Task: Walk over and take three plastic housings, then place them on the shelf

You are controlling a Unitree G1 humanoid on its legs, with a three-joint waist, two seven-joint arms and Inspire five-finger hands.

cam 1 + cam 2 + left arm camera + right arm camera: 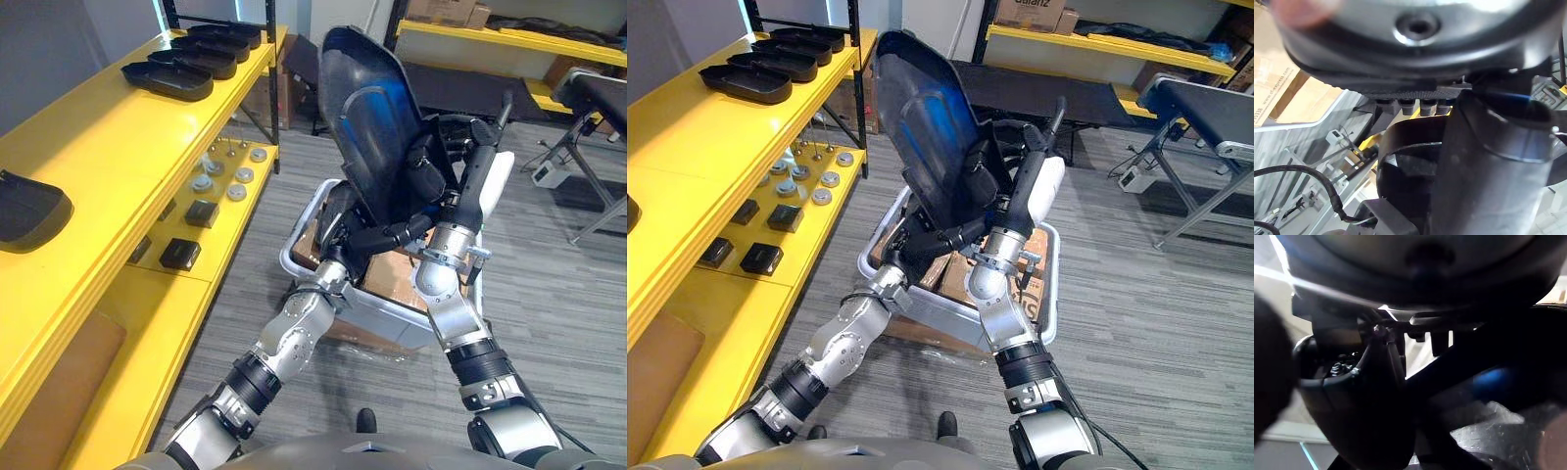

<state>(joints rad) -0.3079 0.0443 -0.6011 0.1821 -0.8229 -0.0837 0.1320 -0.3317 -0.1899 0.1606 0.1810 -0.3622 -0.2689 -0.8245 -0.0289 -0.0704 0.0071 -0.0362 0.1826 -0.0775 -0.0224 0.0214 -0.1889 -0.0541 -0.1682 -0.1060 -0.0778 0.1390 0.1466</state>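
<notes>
1. Two hands meet at one plastic housing (pixel 377 117) in the left eye view. The black shell, with a blue sheen on it, stands upright above both wrists.
   - The left hand (pixel 377 235) is open beneath its lower edge, fingers spread.
   - The right hand (pixel 446 162) grips the side edge just above and beside the left hand, fingers wrapped on the shell, with its white thumb cover (pixel 498 181) turned outward.
   - Under both hands sits a grey crate (pixel 299 235) with cardboard boxes (pixel 387 279) inside.
   - Well off to the left hand's outer side runs the yellow shelf (pixel 108 137). Four black housings (pixel 196 59) lie in a row at the far end of its top board, and one more housing (pixel 29 211) lies at the near end.
2. The right eye view gives the same one-handed hold over the crate. Out past the left hand, the shelf's lower board carries small black blocks (pixel 764 257) and round silver parts (pixel 808 181). Grey floor (pixel 1136 294) spreads beyond the right hand.
3. The left wrist view shows a row of the hand's fingers (pixel 1422 106), with a curved black rim of the housing just past them. How far they curl cannot be told from here.
4. The right wrist view is dark. The housing's blue sheen lies close against the hand, but the fingers cannot be made out.
</notes>
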